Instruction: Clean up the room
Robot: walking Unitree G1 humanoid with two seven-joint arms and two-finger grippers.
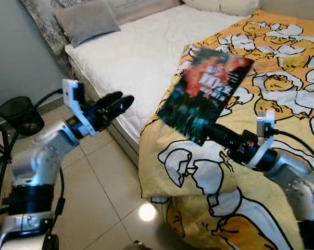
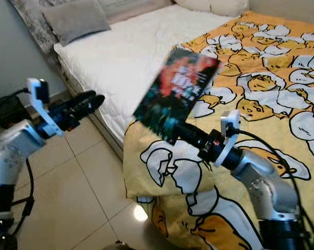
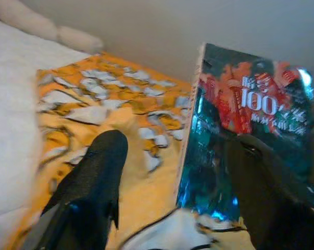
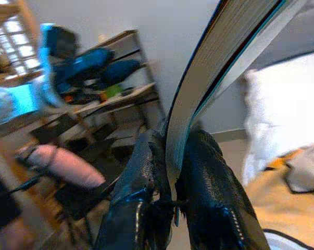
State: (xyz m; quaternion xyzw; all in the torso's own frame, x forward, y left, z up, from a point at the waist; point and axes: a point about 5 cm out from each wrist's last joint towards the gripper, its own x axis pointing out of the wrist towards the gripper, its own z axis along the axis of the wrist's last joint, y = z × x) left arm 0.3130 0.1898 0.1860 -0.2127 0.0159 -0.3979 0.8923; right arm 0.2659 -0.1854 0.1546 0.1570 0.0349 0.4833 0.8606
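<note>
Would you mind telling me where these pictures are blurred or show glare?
Eye views: the book is motion-blurred, and a lamp glare spot sits on the floor tiles. Right wrist view: the shelves behind are smeared and the left tool is soft. Left wrist view: mildly soft, cover sheen.

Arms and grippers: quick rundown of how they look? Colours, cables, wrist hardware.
Both arms are silver metal with black joint bands. Each gripper has two long, textured black fingers: left gripper, right gripper. A white block-shaped mount sits upright on each wrist. Black cables loop from the wrists back along the forearms.
</note>
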